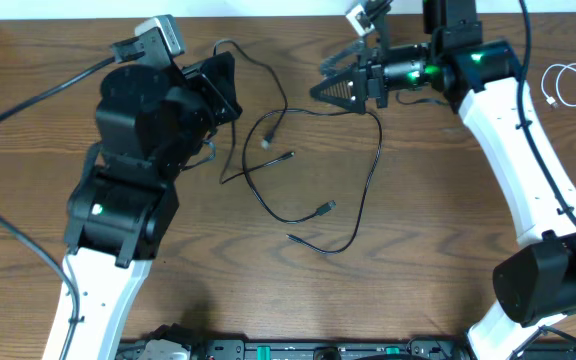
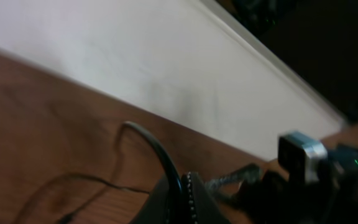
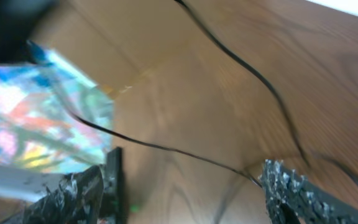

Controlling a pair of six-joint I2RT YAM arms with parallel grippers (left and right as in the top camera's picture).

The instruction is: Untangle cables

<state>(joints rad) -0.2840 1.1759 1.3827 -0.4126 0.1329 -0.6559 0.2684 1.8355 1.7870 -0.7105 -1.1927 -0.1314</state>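
Note:
The black cable lies in loose crossing loops on the middle of the wooden table, its small plugs lying among them. My left gripper is shut on one strand of it. In the left wrist view the black cable curves up from between the closed jaws. My right gripper stands open just right of that strand. In the right wrist view a thin black cable runs across between the spread fingers, touching neither pad clearly. The white cable lies coiled at the far right.
Thick black cables run from the left arm off the table's left edge. The table's back edge is close behind both grippers. A blurred colourful shape fills the left of the right wrist view.

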